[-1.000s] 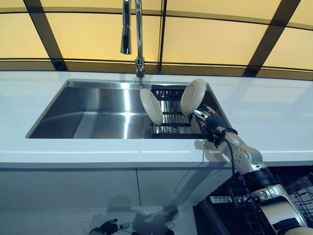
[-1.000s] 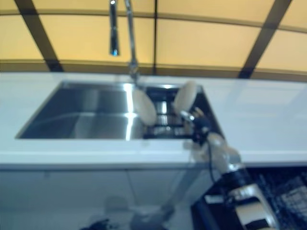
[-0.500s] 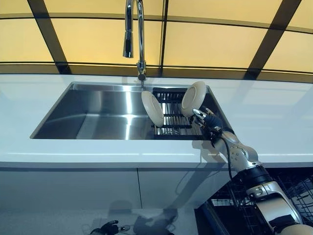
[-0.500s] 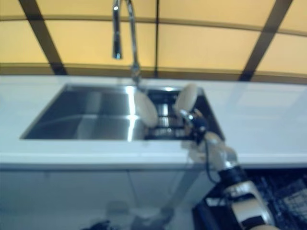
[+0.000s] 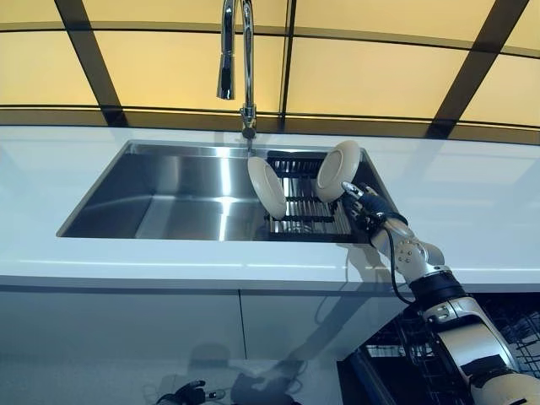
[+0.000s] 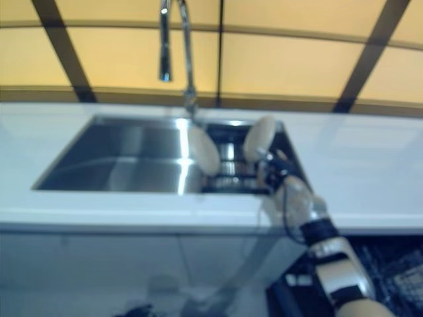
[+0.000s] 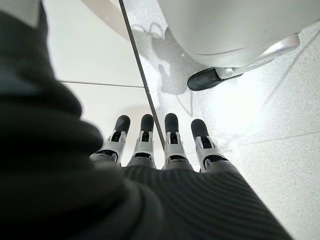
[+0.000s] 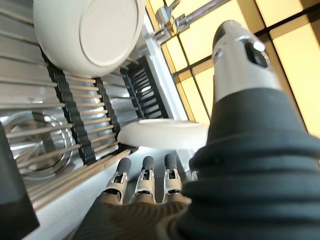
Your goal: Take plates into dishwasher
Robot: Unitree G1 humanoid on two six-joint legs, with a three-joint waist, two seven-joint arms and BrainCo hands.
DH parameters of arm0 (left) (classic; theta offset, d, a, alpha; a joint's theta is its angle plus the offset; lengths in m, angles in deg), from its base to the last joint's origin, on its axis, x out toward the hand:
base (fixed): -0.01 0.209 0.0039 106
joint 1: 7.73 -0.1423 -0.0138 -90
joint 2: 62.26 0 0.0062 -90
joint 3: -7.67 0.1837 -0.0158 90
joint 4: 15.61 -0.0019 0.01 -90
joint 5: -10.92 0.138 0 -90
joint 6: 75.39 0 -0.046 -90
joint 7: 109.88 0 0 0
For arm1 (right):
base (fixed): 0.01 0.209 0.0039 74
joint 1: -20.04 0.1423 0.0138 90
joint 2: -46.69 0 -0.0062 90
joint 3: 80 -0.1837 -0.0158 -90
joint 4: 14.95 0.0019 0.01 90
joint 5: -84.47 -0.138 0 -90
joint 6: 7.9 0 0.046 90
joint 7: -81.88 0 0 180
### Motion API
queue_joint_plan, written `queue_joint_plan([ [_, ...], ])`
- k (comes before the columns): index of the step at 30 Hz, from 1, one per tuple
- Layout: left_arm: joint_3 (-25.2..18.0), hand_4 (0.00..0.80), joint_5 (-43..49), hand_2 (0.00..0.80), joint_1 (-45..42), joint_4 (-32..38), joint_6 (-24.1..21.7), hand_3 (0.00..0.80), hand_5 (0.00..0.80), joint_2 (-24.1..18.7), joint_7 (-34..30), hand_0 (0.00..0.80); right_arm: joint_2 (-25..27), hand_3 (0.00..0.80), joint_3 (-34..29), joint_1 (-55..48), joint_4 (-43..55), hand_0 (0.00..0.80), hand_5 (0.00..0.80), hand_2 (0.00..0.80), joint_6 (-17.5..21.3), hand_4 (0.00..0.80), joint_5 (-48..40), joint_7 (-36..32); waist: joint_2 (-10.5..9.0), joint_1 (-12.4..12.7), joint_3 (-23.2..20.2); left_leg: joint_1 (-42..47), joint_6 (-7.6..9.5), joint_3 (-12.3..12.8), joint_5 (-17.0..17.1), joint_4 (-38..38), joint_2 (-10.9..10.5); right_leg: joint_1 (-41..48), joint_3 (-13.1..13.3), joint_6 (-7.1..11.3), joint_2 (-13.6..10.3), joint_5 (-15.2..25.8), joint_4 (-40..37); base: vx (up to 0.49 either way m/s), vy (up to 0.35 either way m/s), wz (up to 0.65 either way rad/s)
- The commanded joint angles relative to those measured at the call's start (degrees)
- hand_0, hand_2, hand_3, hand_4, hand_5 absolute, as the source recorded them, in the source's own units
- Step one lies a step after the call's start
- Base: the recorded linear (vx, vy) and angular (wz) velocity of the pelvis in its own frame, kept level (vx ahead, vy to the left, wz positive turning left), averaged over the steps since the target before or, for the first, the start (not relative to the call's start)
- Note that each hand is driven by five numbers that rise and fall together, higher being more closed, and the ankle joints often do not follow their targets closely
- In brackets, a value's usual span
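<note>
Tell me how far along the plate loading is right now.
Nothing looks loaded yet: both plates, the left plate and the right plate, stand in the rack in the sink. The right hand is open beside the right plate, not gripping it. The left hand hangs open near the floor.

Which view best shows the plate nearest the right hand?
The right wrist view: the right-hand plate shows edge-on just past the right hand, whose straight fingers are not closed on it. The left eye view shows its face, leaning in the rack; the left wrist view shows no plate.
</note>
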Motion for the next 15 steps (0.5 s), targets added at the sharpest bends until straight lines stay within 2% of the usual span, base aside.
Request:
queue_joint_plan([
  [1, 3.76, 0.000, -1.05, 0.000, 4.84, -3.95, -0.53, 0.000, 0.000, -0.36, -0.53, 0.000, 3.31, 0.000, -2.03, 9.80, -4.86, 0.000, 0.000, 0.000, 3.15, 0.000, 0.21, -0.13, -0.20, 2.41, 0.66, 1.92, 4.56, 1.61, -7.07, 0.17, -3.96, 3.00, 1.39, 1.48, 0.67, -5.30, 0.12, 0.000, 0.000, 0.00],
  [15, 5.03, 0.000, -0.67, 0.000, 5.36, -3.35, -0.28, 0.000, 0.000, -1.31, -1.36, 0.000, 5.77, 0.000, -1.78, 13.50, -11.68, 0.000, 0.000, 0.000, 2.77, 0.000, 2.17, -1.07, 0.14, 3.29, 1.52, 1.83, 4.85, 0.95, -7.05, 0.17, -4.12, 2.55, 0.89, 1.71, 0.34, -5.42, 0.92, 0.000, 0.000, 0.00],
])
